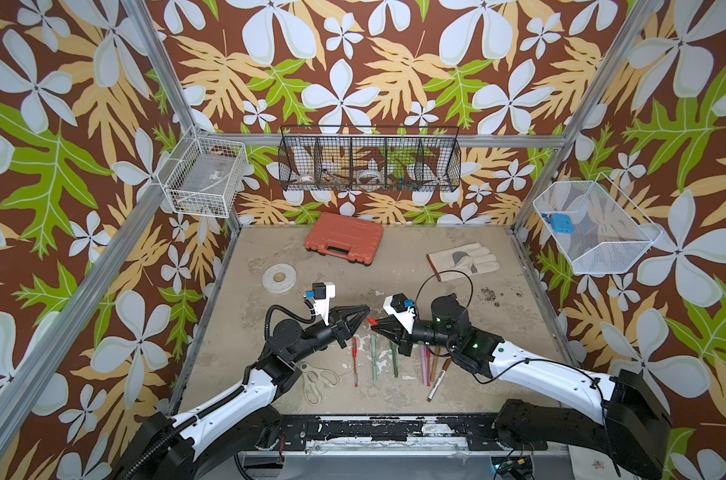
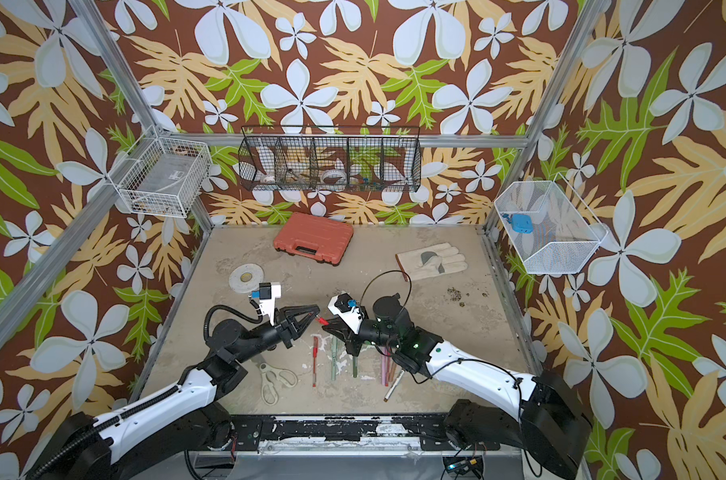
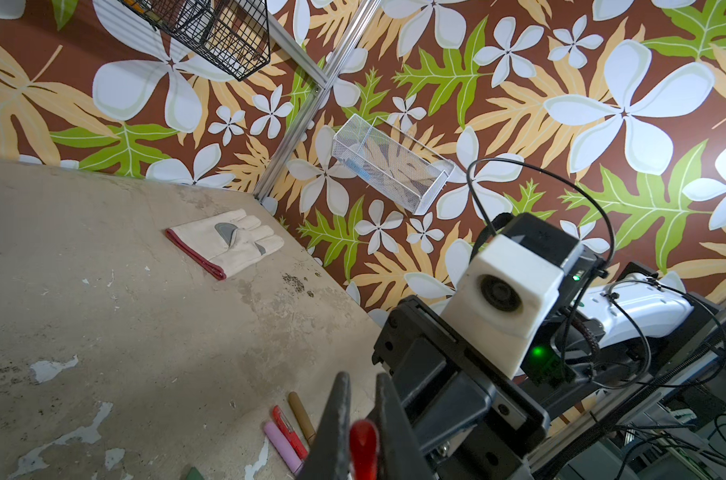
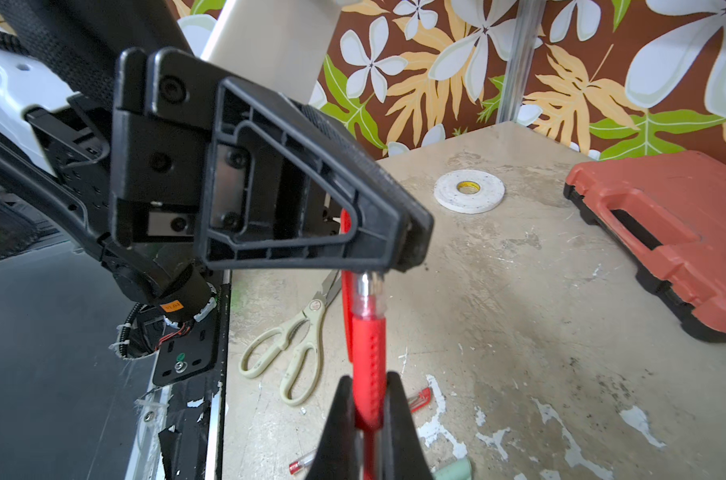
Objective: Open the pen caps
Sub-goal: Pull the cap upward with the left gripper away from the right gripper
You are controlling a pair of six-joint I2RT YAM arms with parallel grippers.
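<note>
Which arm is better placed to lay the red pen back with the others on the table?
Probably right. The right gripper grips the red pen by its barrel, just above the row of pens; the left gripper pinches only its far end, off to one side.

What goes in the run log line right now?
left tool: shut on red plastic pen cap | right tool: shut on slim red pen body | other pens: lying on worn table

Glossy red plastic pen cap (image 3: 363, 440), rough matt tabletop (image 3: 145, 311)
</note>
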